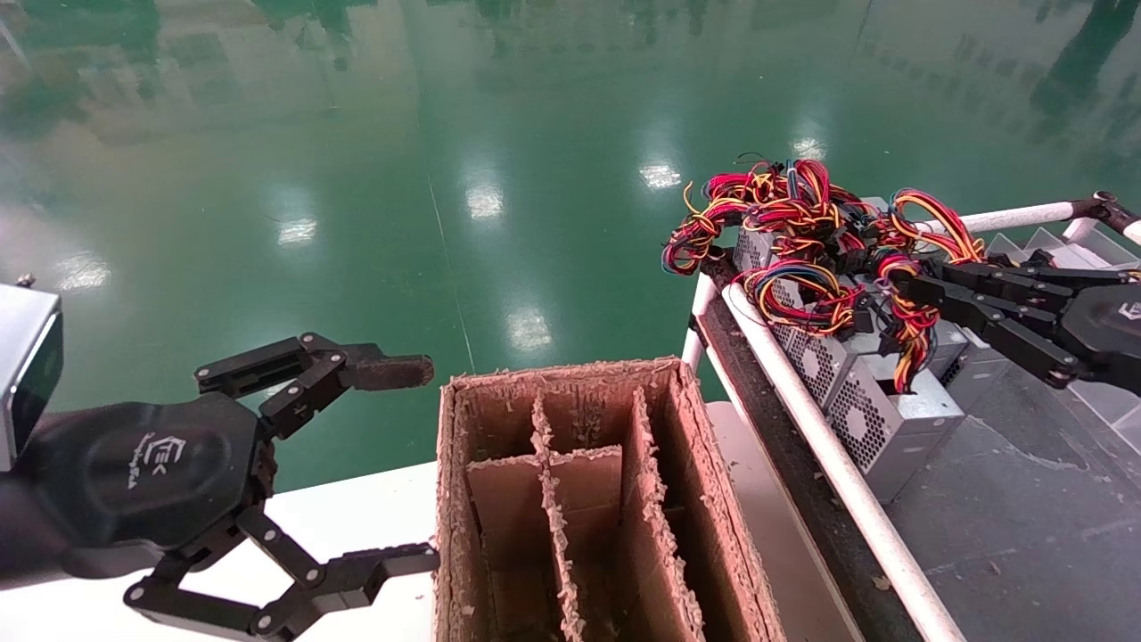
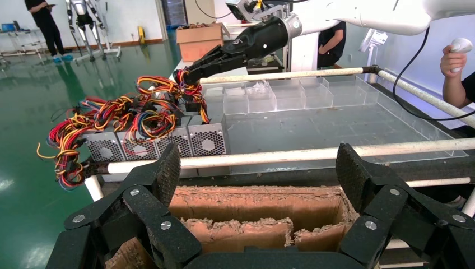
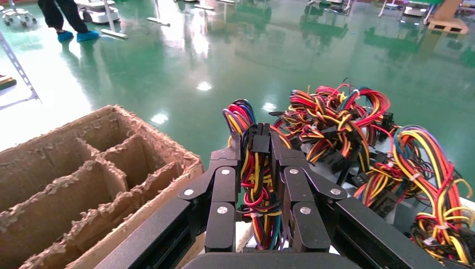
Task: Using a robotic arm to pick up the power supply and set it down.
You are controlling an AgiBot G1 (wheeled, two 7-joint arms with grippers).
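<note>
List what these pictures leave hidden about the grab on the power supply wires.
- Right wrist view: the right end effector is shut on a wire bundle; the fingers hide which power supply it belongs to.
- Head view: tangled wires cover the unit tops.
- Left wrist view: the left end effector, open beside the cardboard box, blocks the box floor.

Grey power supply (image 1: 878, 415) with perforated grille – red, yellow, black wires (image 1: 807, 241), brown cardboard box (image 1: 584, 499), green floor (image 1: 401, 178)

A divided brown cardboard box (image 1: 588, 499) sits on the white worktop (image 1: 357, 526). To its right, grey metal power supplies (image 1: 856, 392) stand in a row in a clear-walled tray (image 1: 1025, 499), wires (image 1: 802, 232) piled on top.
</note>
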